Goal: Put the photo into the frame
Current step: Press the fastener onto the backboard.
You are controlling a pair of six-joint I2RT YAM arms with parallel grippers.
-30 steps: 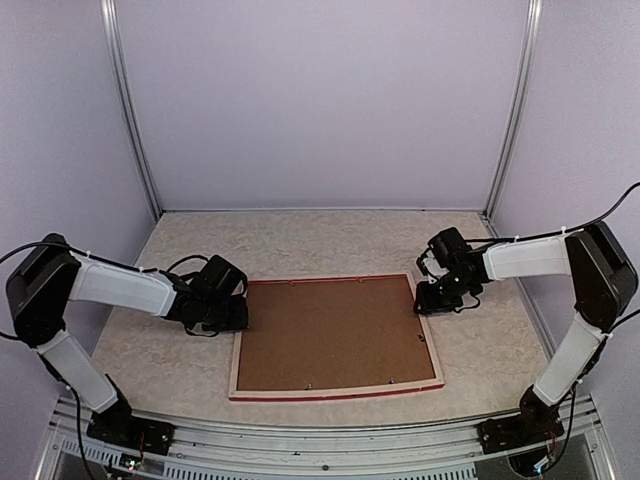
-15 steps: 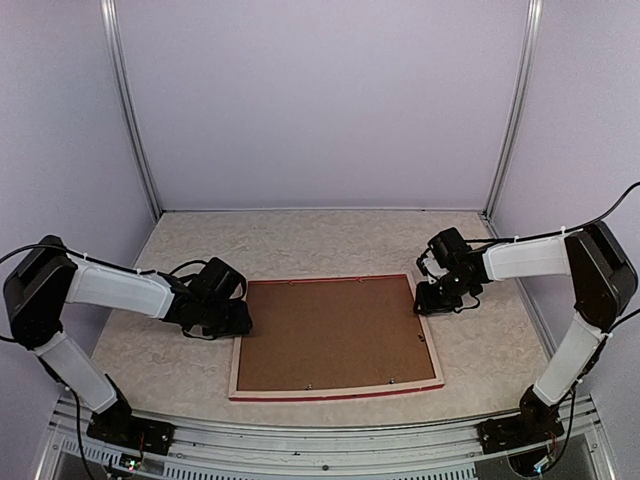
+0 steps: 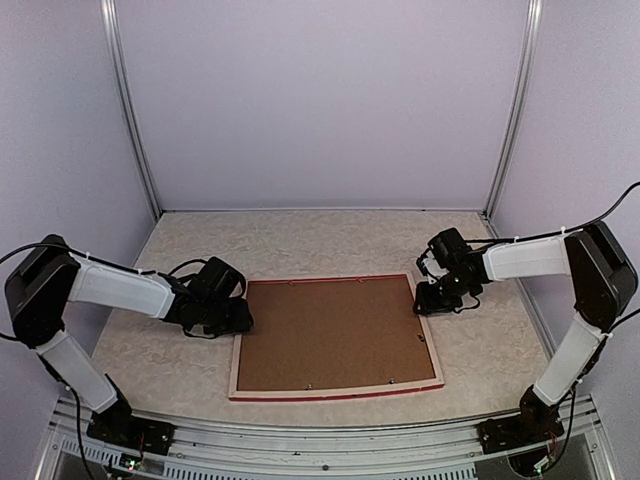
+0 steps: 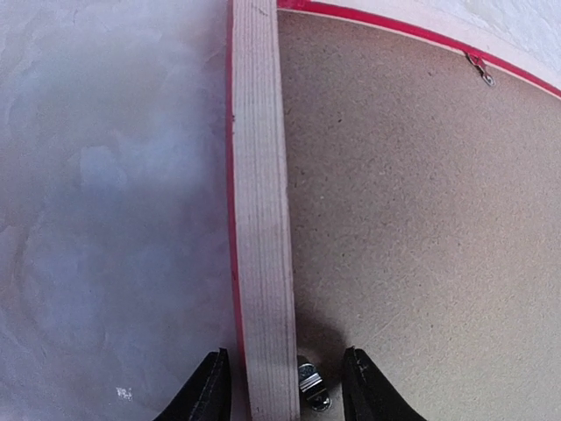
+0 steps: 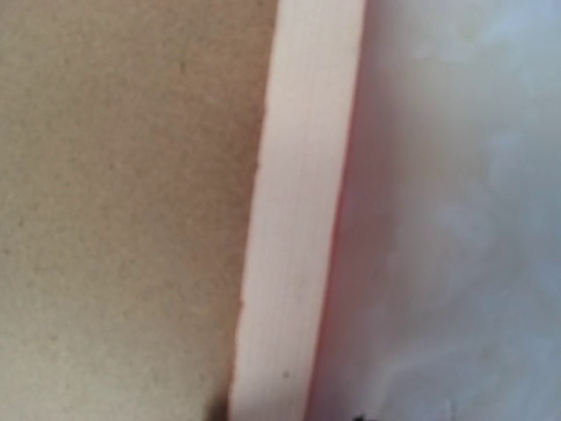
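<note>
Two arms lean in low over the pale mottled surface (image 3: 300, 240), one at each side of the frame (image 3: 335, 390), which lies face down in the middle with its long sides running left to right.

At the left, the left arm (image 3: 110, 285) stretches out from its base, elbow high and forearm nearly level. The left pincer (image 3: 240, 318) sits at the far end of the frame's left rail. Its wrist camera shows what the top view cannot: the two black fingers (image 4: 206, 395) stand open, one on either side of the pale wood rail, with a thin red edge along the rail's outer side. A small metal tab (image 4: 308, 381) lies between the rail and the inner finger.

The brown backing board (image 3: 335, 332) fills the frame.

At the right, the right arm (image 3: 525, 258) bends over from its base with its forearm pointing left. The right pincer (image 3: 428, 298) is at the far end of the right rail. Its wrist view is blurred and close, showing only rail, board and surface. Only dark slivers show at the bottom edge, so I cannot tell whether this pincer grips the rail or is open.
</note>
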